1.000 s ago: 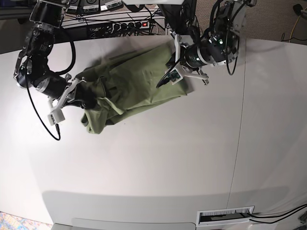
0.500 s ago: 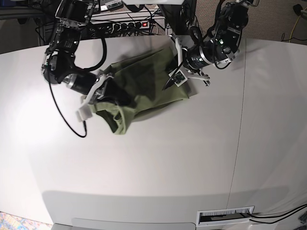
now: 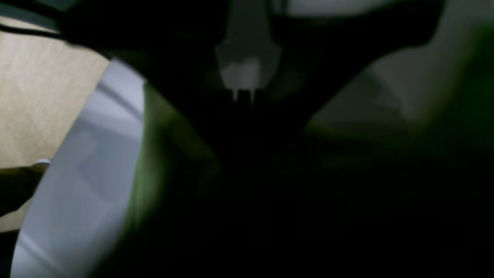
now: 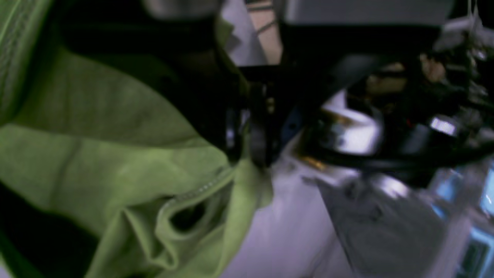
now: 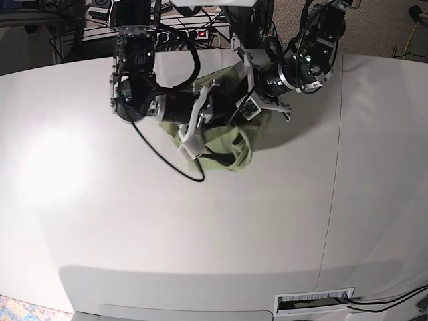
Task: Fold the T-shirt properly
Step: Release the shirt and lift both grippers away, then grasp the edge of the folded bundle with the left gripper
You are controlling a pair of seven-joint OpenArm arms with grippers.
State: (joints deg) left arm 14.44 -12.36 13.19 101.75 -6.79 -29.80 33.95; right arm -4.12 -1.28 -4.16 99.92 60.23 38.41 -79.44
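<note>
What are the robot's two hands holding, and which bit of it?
Both hold the green T-shirt. The right gripper pinches a stitched edge of it. The left gripper is shut on cloth too, but which part cannot be told.

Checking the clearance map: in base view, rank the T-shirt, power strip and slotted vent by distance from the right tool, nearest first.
From the right tool:
1. T-shirt: pinched in the tool, mid-table.
2. Power strip: behind the table, at the top edge.
3. Slotted vent: bottom right, clearly farthest.
</note>
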